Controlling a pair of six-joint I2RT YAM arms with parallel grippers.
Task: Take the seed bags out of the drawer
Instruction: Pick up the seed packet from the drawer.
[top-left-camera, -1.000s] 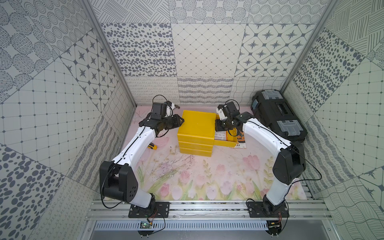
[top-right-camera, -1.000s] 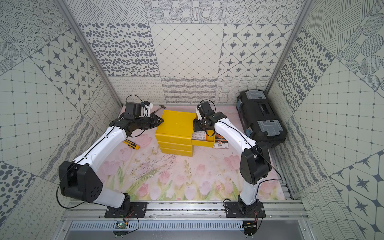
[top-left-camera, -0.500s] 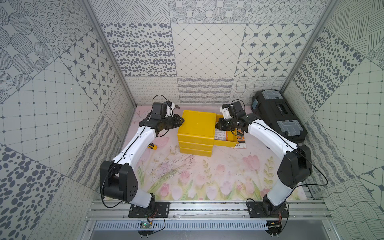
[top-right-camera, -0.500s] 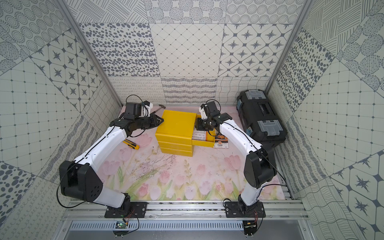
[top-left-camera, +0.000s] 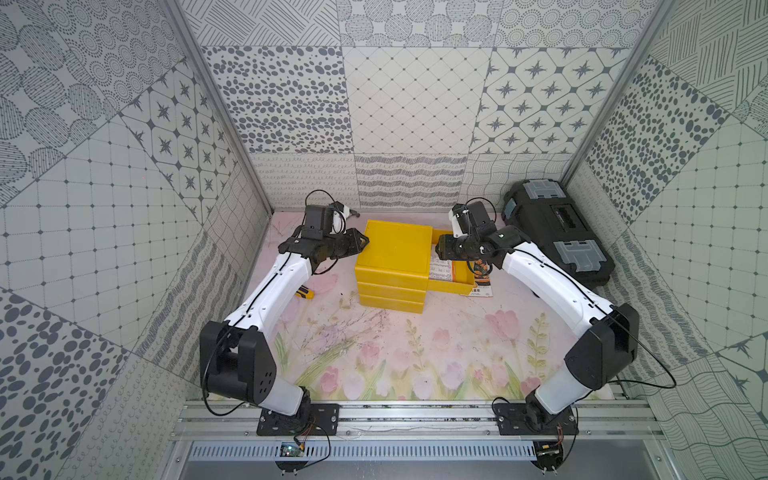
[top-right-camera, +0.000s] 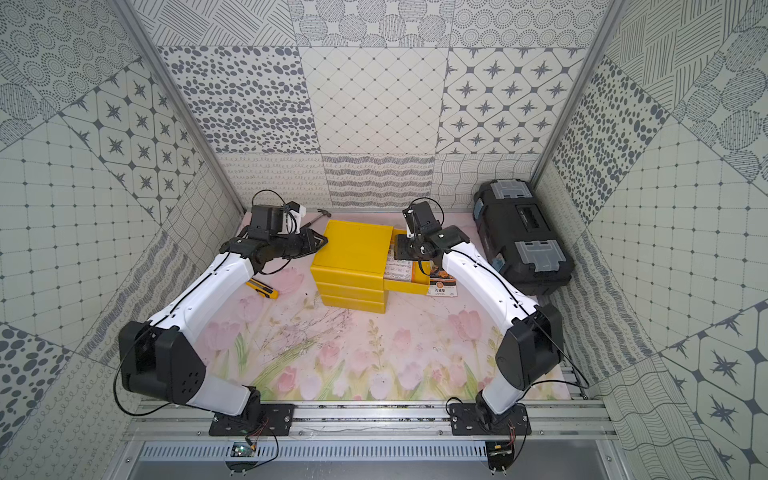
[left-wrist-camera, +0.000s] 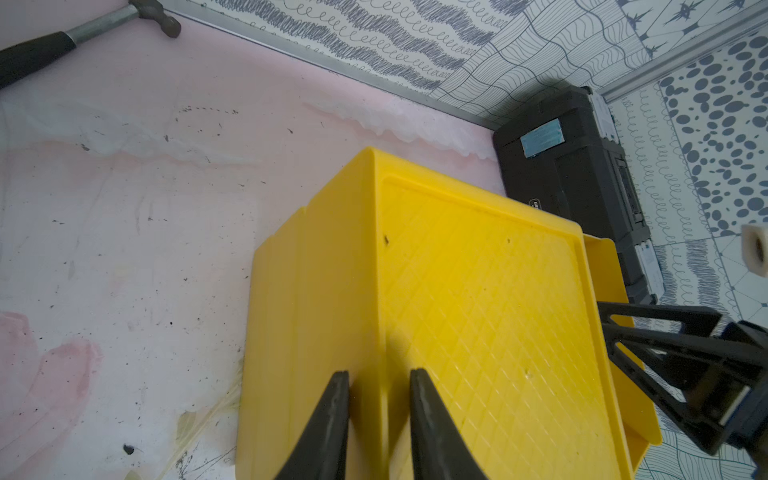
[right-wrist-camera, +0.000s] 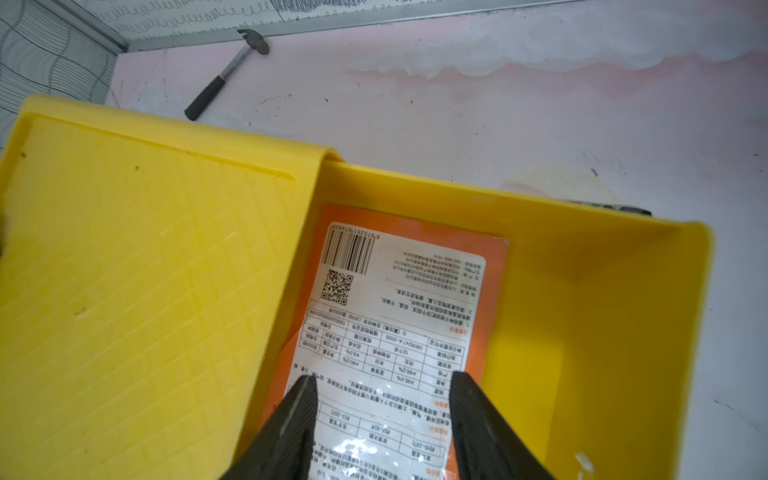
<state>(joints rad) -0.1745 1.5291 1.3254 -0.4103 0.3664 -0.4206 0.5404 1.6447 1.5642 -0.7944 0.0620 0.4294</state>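
- The tabletop (top-left-camera: 415, 353) is a pink floral mat with scuffs.
- A black toolbox (top-left-camera: 557, 237) sits in the far right corner, lid closed.
- A yellow cabinet (top-left-camera: 395, 249) with three drawers stands near the middle of the far edge.
- The left gripper (left-wrist-camera: 380, 376) is at the cabinet's left top edge. In the left wrist view its narrow jaws are slightly open and straddle that yellow edge, one finger (left-wrist-camera: 332, 424) on the side face and the other on the top.
- The drawer (right-wrist-camera: 602, 332), the top one, is pulled out toward the right edge of the tabletop.
- The right gripper (right-wrist-camera: 382, 380) hangs over the open drawer with its jaws released and spread, grasping nothing.
- A seed bag (right-wrist-camera: 395, 332) lies flat in the drawer, white printed back up with an orange border, under the spread fingers. Whether they touch it I cannot tell.
- The other bag (top-left-camera: 482, 286) lies on the tabletop, just beside the drawer's front right corner, partly under the right arm.
- A hammer (right-wrist-camera: 224, 79) lies by the far edge, toward the left corner.
- A yellow knife (top-left-camera: 305, 293) lies left of the cabinet, partly under the left arm.
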